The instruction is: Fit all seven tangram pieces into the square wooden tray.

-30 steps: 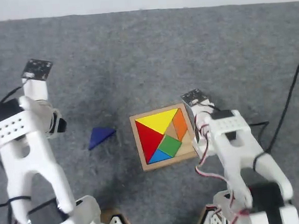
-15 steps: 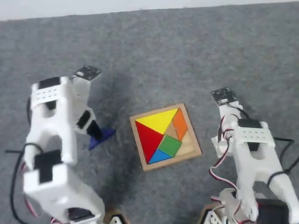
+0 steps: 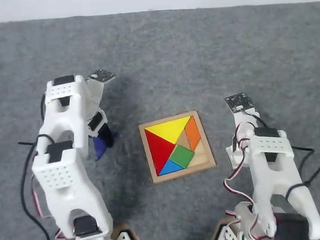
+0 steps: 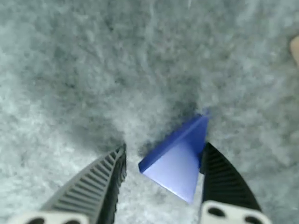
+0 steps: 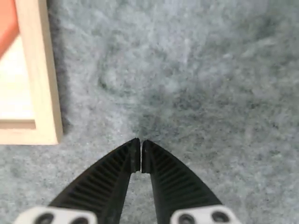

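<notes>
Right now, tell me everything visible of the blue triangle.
The blue triangle is a thick, solid, smooth-faced piece, painted deep blue, lying on the grey felt outside the wooden tray. It sits between the open fingers of the left gripper: one finger looks to touch its edge, the other stands apart.

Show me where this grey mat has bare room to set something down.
The broad far stretch of mat beyond the wooden tray is bare. So is the narrower strip between tray and right pincer. Left of the tray is crowded: the left pincer straddles the blue triangle.
</notes>
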Robot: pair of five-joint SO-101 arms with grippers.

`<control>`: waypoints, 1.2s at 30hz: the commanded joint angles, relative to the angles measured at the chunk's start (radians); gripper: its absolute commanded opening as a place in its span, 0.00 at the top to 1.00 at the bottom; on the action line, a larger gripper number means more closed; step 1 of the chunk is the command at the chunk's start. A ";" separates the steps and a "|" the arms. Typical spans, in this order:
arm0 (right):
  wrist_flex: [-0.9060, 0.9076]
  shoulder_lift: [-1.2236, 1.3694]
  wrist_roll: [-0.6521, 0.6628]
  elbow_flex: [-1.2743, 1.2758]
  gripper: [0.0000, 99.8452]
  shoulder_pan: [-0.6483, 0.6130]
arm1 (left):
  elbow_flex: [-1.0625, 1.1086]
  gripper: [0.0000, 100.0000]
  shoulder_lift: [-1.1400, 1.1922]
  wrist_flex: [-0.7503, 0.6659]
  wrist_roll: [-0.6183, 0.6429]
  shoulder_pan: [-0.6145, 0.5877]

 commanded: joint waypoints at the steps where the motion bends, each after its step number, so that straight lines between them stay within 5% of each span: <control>1: -0.013 -0.005 0.011 -0.005 0.97 0.012 | -0.064 0.75 0.029 0.000 0.035 0.044; 11: -0.018 -0.004 0.006 -0.005 0.97 0.013 | -0.070 0.88 0.031 0.048 0.068 0.046; 18: -0.013 -0.004 0.006 -0.005 0.97 0.013 | -0.076 0.91 -0.075 0.043 0.213 0.014; 25: -0.012 -0.004 0.006 -0.005 0.97 0.013 | -0.070 0.90 -0.218 0.086 0.239 -0.075; 30: -0.013 -0.004 0.011 -0.005 0.97 0.013 | -0.022 0.81 -0.321 0.163 0.135 -0.117; 36: -0.012 -0.010 0.011 -0.005 0.97 0.015 | 0.203 0.80 -0.336 0.020 0.110 -0.078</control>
